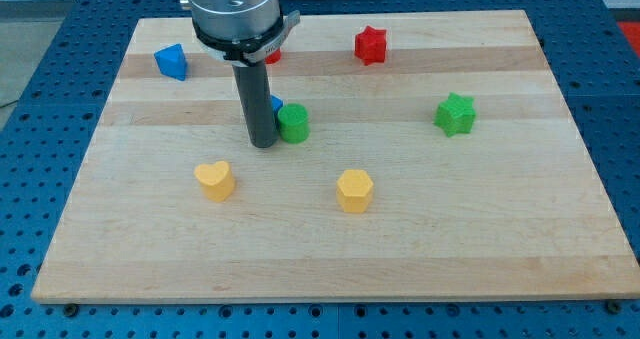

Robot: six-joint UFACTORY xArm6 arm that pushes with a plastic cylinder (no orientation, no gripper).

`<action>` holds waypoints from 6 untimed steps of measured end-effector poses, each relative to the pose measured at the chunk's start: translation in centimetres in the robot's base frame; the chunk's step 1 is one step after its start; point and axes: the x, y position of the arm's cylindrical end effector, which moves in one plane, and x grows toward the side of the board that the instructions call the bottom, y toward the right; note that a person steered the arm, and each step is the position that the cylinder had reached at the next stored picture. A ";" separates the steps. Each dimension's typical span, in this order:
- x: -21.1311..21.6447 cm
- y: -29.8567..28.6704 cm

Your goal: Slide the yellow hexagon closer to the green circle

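The yellow hexagon (354,190) lies on the wooden board a little below the middle. The green circle (294,123) stands up and to the left of it, about a block's width and a half away. My tip (265,144) rests on the board right against the green circle's left side, well to the upper left of the yellow hexagon. A small blue block (276,105) shows just behind the rod, touching or nearly touching the green circle; its shape is mostly hidden.
A yellow heart (215,179) lies at the lower left. A green star (455,114) is at the right. A red star (370,45) is at the top. A blue block (172,61) is at the top left. A red block (272,55) peeks from behind the arm.
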 end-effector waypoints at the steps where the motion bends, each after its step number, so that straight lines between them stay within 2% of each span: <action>1: 0.5 1.4; 3: 0.8 14.5; 4: 5.0 18.0; 5: 9.3 17.0; 6: 9.8 10.5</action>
